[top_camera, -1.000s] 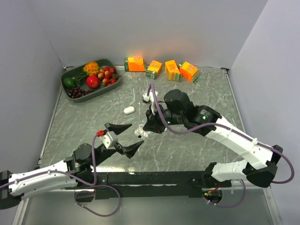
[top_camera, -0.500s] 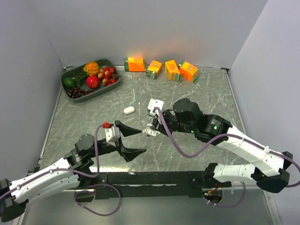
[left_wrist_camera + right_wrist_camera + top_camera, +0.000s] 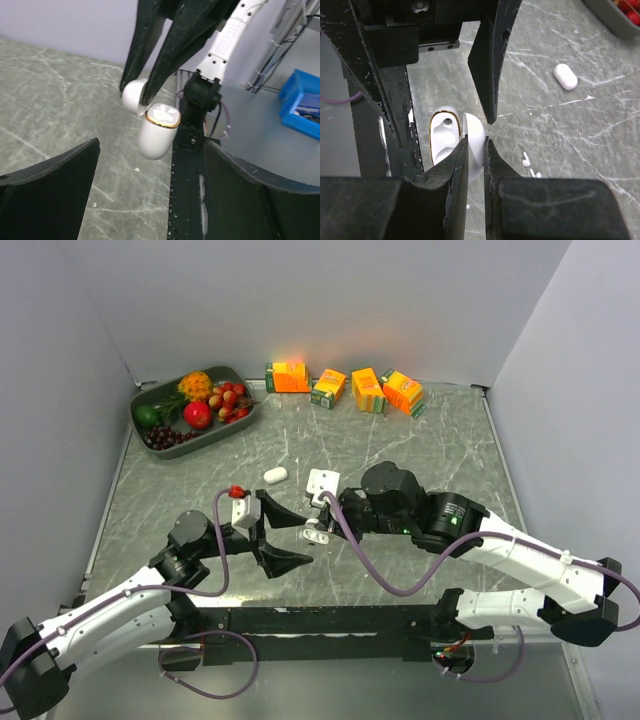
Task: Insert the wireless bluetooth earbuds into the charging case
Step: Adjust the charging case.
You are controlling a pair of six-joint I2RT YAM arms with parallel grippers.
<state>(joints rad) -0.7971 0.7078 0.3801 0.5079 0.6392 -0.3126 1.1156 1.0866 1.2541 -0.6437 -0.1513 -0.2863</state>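
Note:
The white charging case has a gold rim, hangs open, and its two cavities are empty. My right gripper is shut on the case's lid and holds it above the table. In the left wrist view the case hangs just ahead of my open, empty left gripper. In the top view the case is at the tips of the left gripper, with the right gripper on it. Two tiny white earbuds lie on the table below the right gripper. I cannot make them out in the top view.
A white oval pod lies on the table left of the right arm. A green tray of fruit stands at the back left. Several orange juice cartons line the back wall. A black rail runs along the near edge.
My right arm has carried the open case nearer and left, toward the left gripper. My left arm has reached forward and right to meet it, staying open.

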